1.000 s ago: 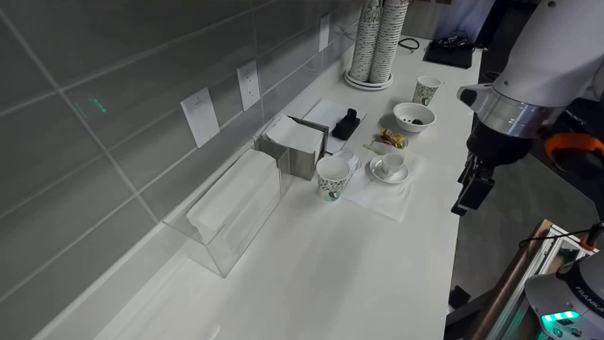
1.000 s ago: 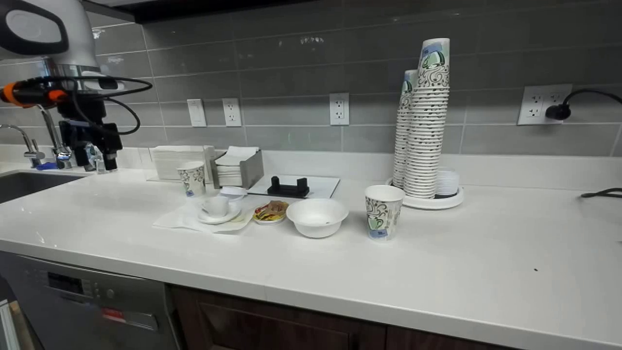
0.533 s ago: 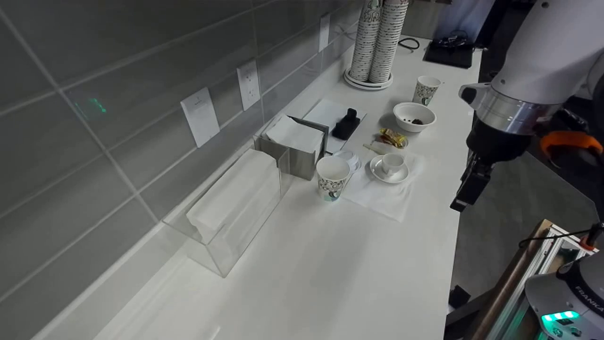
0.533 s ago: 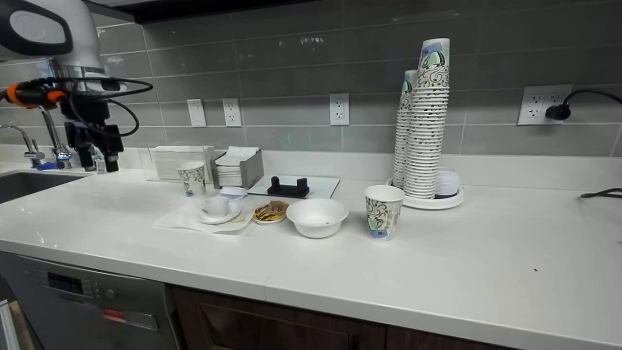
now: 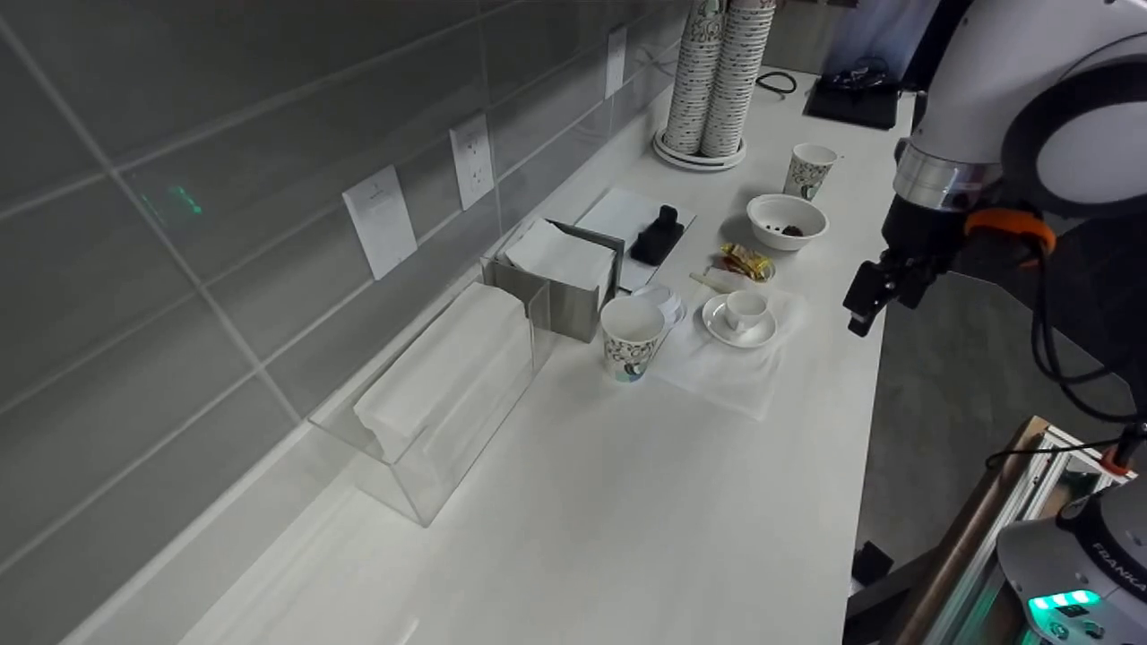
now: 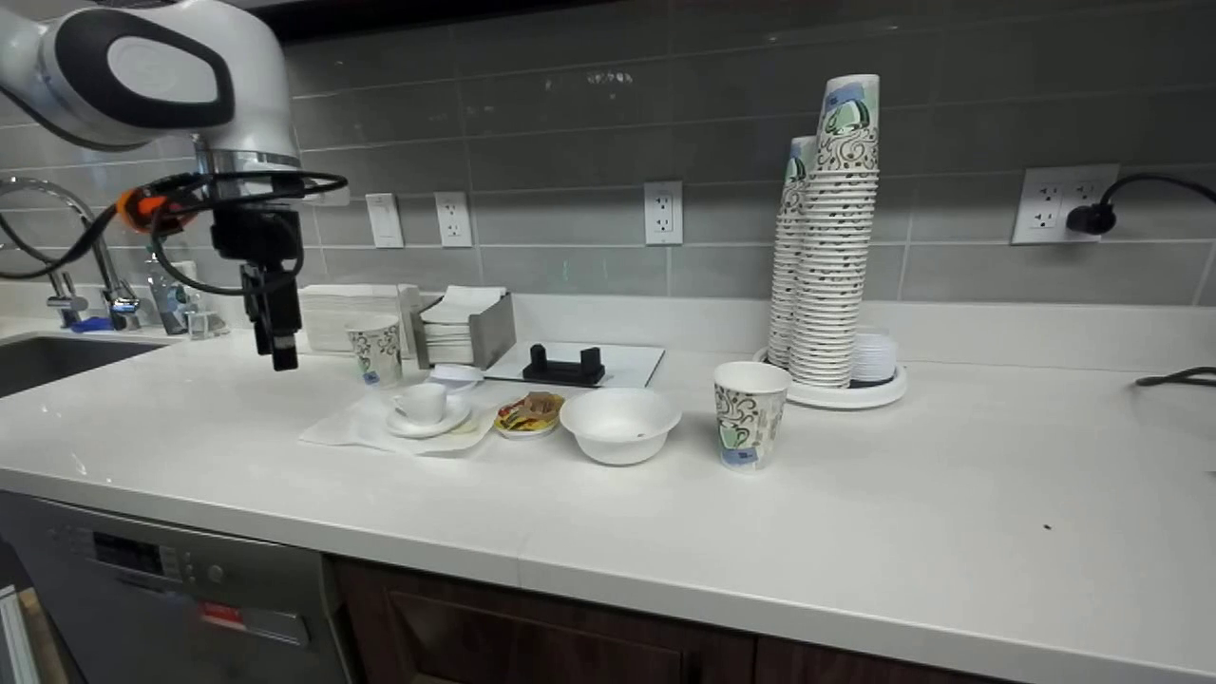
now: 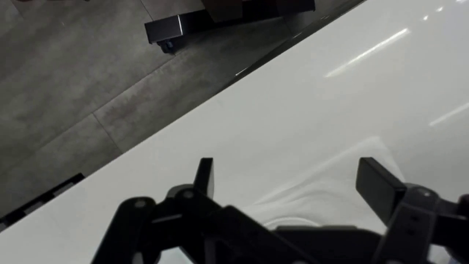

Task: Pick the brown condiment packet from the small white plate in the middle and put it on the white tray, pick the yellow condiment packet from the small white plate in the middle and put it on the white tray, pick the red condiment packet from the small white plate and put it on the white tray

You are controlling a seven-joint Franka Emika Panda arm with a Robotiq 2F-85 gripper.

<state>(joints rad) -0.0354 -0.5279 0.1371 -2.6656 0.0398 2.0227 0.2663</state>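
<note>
Mira: How does the end effector (image 7: 287,176) stand?

Jon: Spread wide, nothing between its fingers (image 7: 377,185). It hangs above the desk (image 5: 645,502), near the front edge. Only one arm (image 6: 180,71) here, so no question of which is nearer.

Mira: Going outward from it?

Jon: The saucer (image 5: 737,339), on a pale square (image 6: 351,429); paper or shallow tray, I can't tell. In an exterior view the little white cup (image 6: 421,404) stands between the end effector and the packets (image 6: 530,414), so I'd want the fingers passing high.

Mira: And those packets?

Jon: Beyond the cup, on the small white plate (image 6: 527,434), just beside the white bowl (image 6: 617,437). From the end effector that's downward, along the desk toward the tower of paper cups (image 6: 841,266), and farther in from the front edge. The brown packet (image 6: 541,407) lies uppermost, the yellow packet (image 6: 522,424) lower. They overlap, so neither's long axis reads clearly, and I can't single out the red packet.

Mira: The white tray?

Jon: Perhaps that pale square, or the white board (image 6: 632,361) farther back, under the black holder (image 6: 562,370).

Mira: Different from a second ago?

Jon: The end effector has travelled along the desk toward the plate and turned; in an exterior view one finger (image 6: 275,309) now nearly hides the other. The packets haven't moved. I'd guess it's lining up for the brown one.
</note>
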